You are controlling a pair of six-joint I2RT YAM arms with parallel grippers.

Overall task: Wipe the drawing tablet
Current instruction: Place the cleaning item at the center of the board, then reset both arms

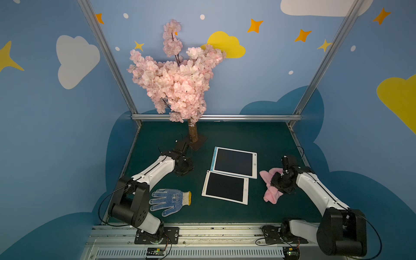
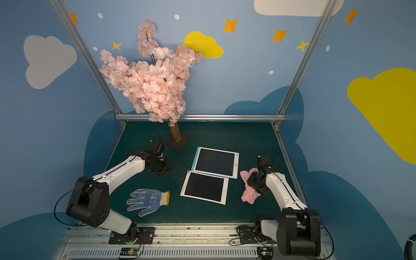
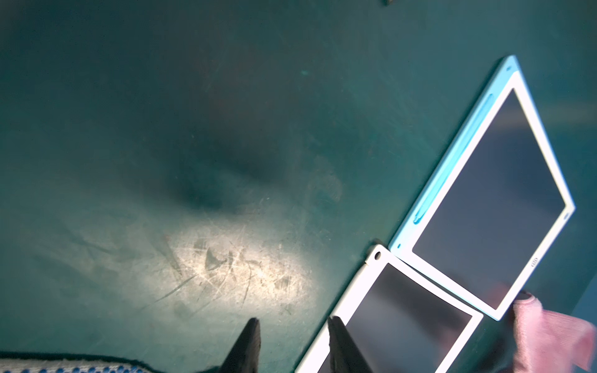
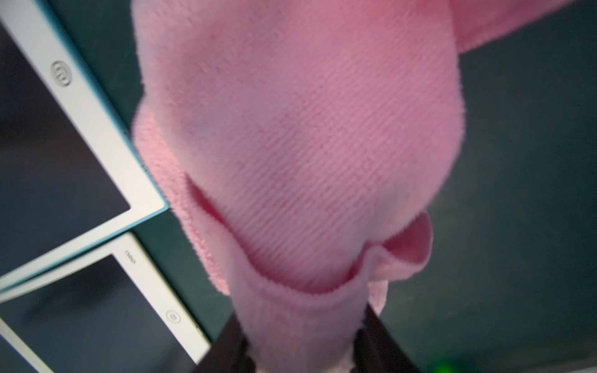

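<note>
The right hand (image 4: pixel 303 345) is holding its fingers (image 4: pixel 223 353) apart around the pink cloth (image 4: pixel 290 145) right of the blue-edged drawing tablet (image 1: pixel 234 162), the white drawing tablet (image 1: pixel 225 187) is touching its near edge, and the left hand (image 3: pixel 294 323) is hovering spread to its left.

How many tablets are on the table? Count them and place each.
2. The blue-edged tablet lies farther back; the white tablet lies just in front of it, their edges meeting. Nothing suggests another is hidden.

I was working in a staged robot test cell: silver aluminium frame posts (image 1: pixel 108 56), blue walls painted with clouds and stars (image 1: pixel 33 135), a fake pink blossom tree (image 1: pixel 177 83), and a dark green tabletop mat (image 1: pixel 247 135).
</note>
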